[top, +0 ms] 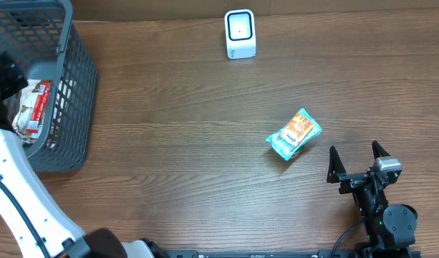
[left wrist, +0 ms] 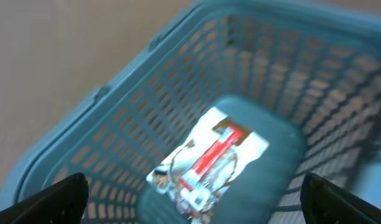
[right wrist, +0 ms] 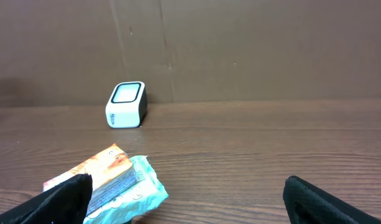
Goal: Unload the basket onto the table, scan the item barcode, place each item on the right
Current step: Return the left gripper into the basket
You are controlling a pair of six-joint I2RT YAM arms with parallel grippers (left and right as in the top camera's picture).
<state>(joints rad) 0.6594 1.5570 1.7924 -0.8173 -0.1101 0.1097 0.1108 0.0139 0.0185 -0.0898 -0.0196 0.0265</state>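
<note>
one teal packet (top: 294,134) on table (top: 169,129), right end effector (top: 354,149) spread nearby

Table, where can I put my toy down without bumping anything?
The big bare patch of table lies between the basket, the scanner and the snack packet. More bare wood sits on the scanner's right-arm side. It is crowded inside the basket and between the snack packet and the right gripper.
</note>
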